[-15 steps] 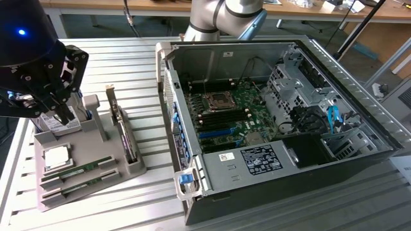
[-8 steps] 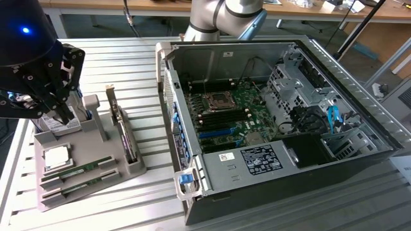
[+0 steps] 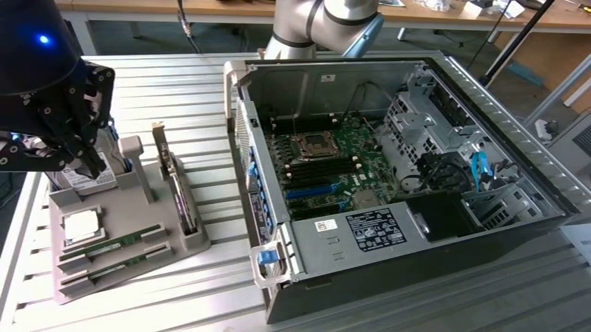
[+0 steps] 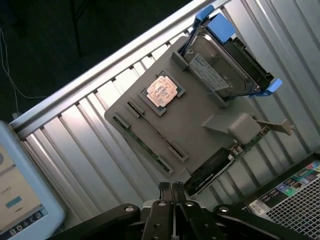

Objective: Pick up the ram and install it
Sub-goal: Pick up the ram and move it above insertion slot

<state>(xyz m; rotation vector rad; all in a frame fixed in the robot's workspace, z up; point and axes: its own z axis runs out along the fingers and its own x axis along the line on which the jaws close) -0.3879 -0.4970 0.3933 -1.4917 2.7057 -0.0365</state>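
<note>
The ram [image 3: 118, 243] lies slotted along the holder's [image 3: 138, 207] near edge, tight beside a second stick [image 3: 115, 266] and the processor [image 3: 80, 225], so the gripper [image 4: 171, 189], closed on nothing over the far corner by the hard drive [image 4: 227, 67], could snag slot walls or neighbours, though bare worktop [image 3: 212, 290] towards the case [image 3: 314, 83] leaves room.
</note>
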